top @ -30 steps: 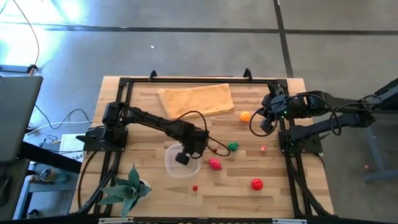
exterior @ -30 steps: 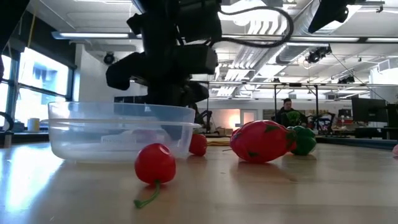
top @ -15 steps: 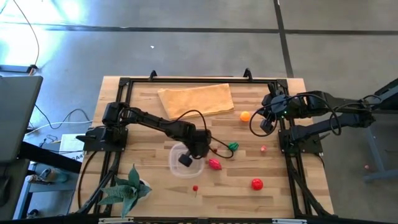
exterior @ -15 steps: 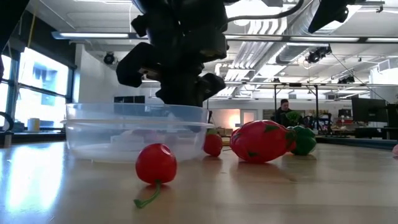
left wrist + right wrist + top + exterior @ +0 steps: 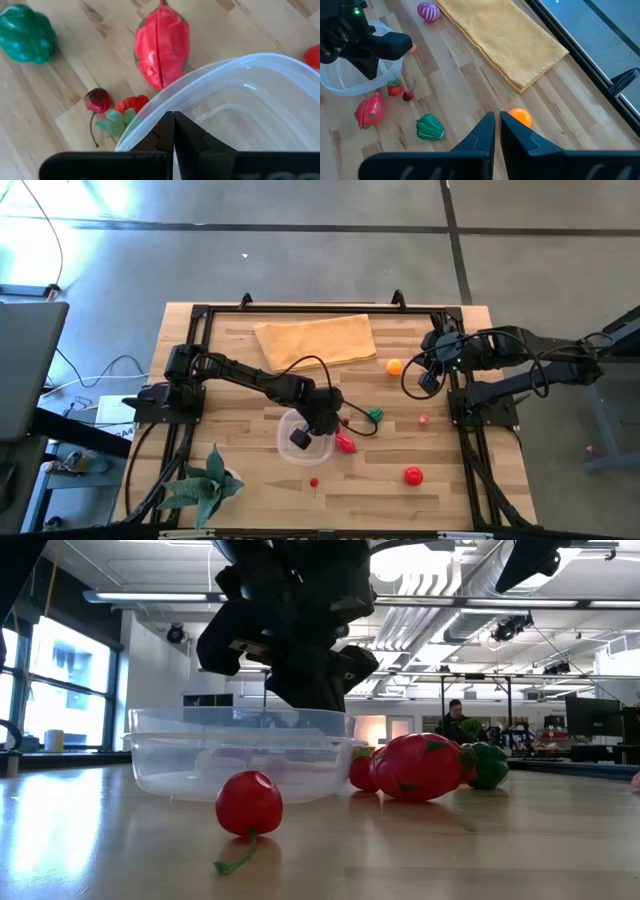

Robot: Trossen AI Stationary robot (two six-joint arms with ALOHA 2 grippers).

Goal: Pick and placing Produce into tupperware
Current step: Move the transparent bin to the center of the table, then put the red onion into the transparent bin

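Observation:
The clear round tupperware (image 5: 290, 442) (image 5: 240, 752) stands with its bottom on the wooden table, left of centre. My left gripper (image 5: 300, 438) (image 5: 173, 131) is shut just inside its rim. Beside it lie a magenta-pink fruit (image 5: 346, 444) (image 5: 161, 47), a strawberry (image 5: 131, 104) and a dark cherry (image 5: 97, 100). A green pepper (image 5: 374, 416), an orange (image 5: 394, 366) (image 5: 520, 117), a red tomato (image 5: 412, 475) and a red cherry (image 5: 314, 481) (image 5: 249, 803) lie loose on the table. My right gripper (image 5: 428, 380) (image 5: 497, 119) hangs shut above the table's right side, holding nothing. My left gripper is at the tupperware's rim (image 5: 150, 125) on the side that faces the strawberry, both fingers on the inner side with nothing between them. The fingers slant down from above and from the table's left. The tupperware stays upright with its bottom on the table.
A tan folded cloth (image 5: 315, 340) lies at the far middle, with a purple onion (image 5: 428, 11) near it. A green spiky plant (image 5: 205, 480) stands at the near left. Black frame rails (image 5: 455, 430) run along the table's sides. A person (image 5: 462, 720) sits far back in the room.
My left gripper, still shut on nothing, has moved toward the table's right edge and turned at the wrist. The tupperware has slid along the table with it, closing up to the magenta-pink fruit and the strawberry.

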